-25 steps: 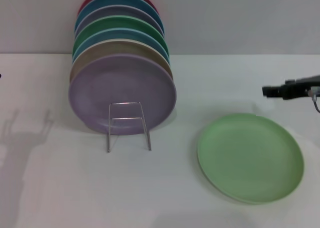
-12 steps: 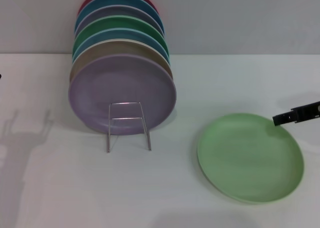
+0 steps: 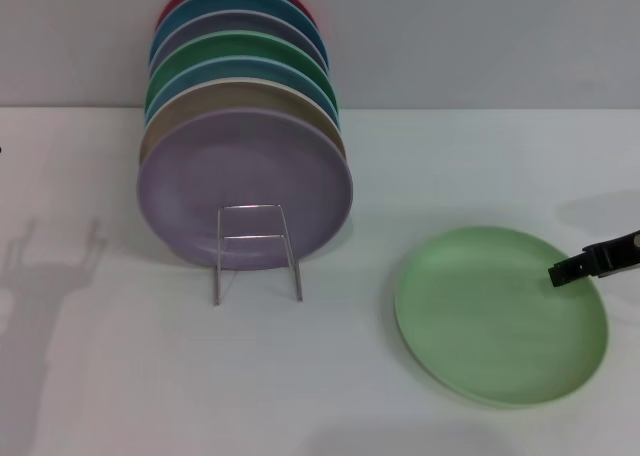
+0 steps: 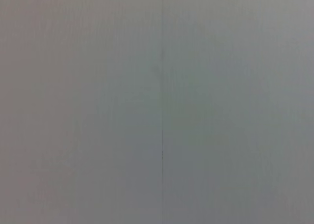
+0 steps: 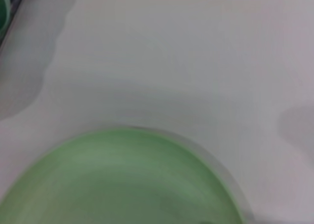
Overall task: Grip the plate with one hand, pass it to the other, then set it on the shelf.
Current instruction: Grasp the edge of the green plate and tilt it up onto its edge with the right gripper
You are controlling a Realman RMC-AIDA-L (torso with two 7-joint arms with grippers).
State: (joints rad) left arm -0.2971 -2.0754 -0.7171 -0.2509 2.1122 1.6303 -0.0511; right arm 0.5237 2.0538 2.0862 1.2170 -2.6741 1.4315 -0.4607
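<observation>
The light-green plate [image 3: 500, 314] lies flat on the white table at the right front. It also fills the lower part of the right wrist view, plate [image 5: 117, 180]. My right gripper [image 3: 562, 273] reaches in from the right edge, its black tip just over the plate's right rim. The shelf [image 3: 256, 251] is a silver wire rack at the left centre, its front loop standing before the lilac plate [image 3: 245, 188]. The left gripper is out of view; the left wrist view shows only a plain grey surface.
Several coloured plates [image 3: 240, 76] stand upright in a row in the rack behind the lilac one. A grey wall rises behind the table [image 3: 330, 376]. An arm's shadow falls on the table at the far left.
My right gripper has come down and forward from above the table behind the plate to the plate's right rim. The plate and the rack have not moved.
</observation>
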